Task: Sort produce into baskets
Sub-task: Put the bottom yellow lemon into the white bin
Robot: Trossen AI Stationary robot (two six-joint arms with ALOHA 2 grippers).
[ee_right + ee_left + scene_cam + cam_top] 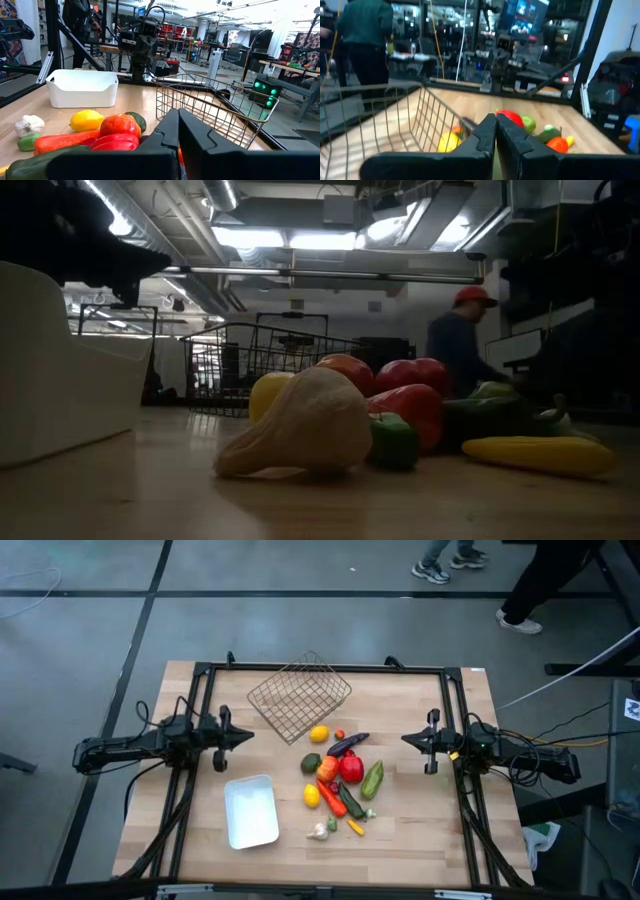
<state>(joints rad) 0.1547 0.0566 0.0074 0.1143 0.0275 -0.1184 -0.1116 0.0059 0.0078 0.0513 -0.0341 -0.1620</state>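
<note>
The produce lies in a heap [340,778] at the table's middle: a yellow lemon [319,734], a purple eggplant [348,744], a red pepper [350,769], a green cucumber [372,778], a second lemon [311,795], a garlic [318,831]. The wire basket [299,695] sits at the far middle. The white tray [250,811] sits near left. My left gripper [248,736] is shut and empty, left of the heap. My right gripper [405,740] is shut and empty, right of the heap.
A black frame [330,668] runs around the table's far and side edges. A person [462,340] stands beyond the table in the room. Bare wood lies at the table's near right and far left.
</note>
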